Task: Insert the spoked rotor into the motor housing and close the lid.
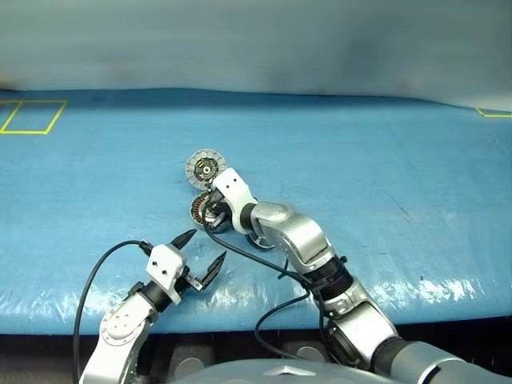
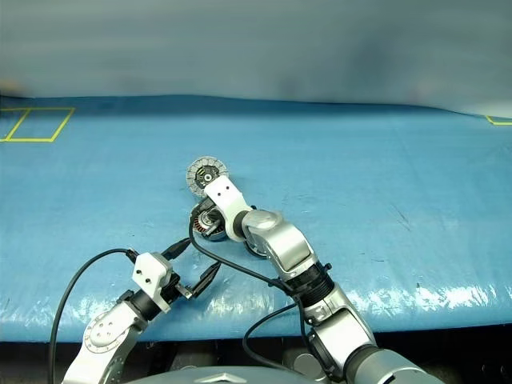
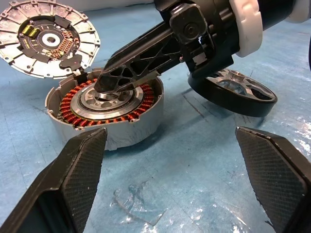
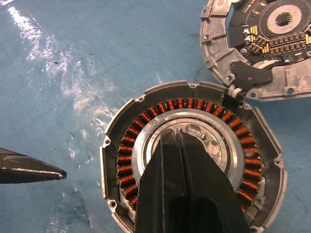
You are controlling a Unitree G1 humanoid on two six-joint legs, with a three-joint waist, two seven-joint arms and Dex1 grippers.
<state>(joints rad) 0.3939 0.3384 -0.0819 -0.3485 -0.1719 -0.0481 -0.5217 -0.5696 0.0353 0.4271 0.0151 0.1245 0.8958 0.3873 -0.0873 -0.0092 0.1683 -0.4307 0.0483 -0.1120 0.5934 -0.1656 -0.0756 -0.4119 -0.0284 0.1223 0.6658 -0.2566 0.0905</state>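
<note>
The motor housing [image 3: 109,114] lies on the blue table with its copper windings showing around a silver centre. Its hinged lid [image 3: 48,39] is flipped open and lies flat behind it, ribs and circuit board facing up. My right gripper [image 4: 172,135] is shut and holds nothing, its tips down on the housing's silver centre [image 1: 210,210]. The spoked rotor [image 3: 235,92] lies flat on the table just beside the housing, partly under my right wrist. My left gripper [image 1: 206,246] hangs open and empty in front of the housing, closer to me.
The blue table cover [image 1: 384,184] stretches wide on all sides. A yellow taped rectangle [image 1: 32,117] marks the far left corner. A black cable [image 1: 96,276] loops off my left wrist near the table's front edge [image 1: 448,308].
</note>
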